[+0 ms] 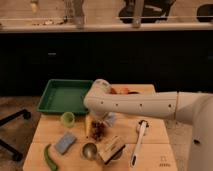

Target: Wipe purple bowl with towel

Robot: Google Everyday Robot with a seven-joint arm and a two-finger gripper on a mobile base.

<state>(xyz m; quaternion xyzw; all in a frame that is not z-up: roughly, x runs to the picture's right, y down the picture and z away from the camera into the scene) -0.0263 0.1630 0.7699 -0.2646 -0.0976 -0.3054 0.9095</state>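
Towel (110, 119) — perhaps one — beside the tool (97, 129), whose grip I cannot tell.

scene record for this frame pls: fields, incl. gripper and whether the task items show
surface: wooden table
arm: white arm extends across the table from the right
gripper: gripper hangs low over the table's middle, under the arm's bend
tray: green tray, back left
front left: green cup, blue sponge
front right: white brush
task items: neither can be made out
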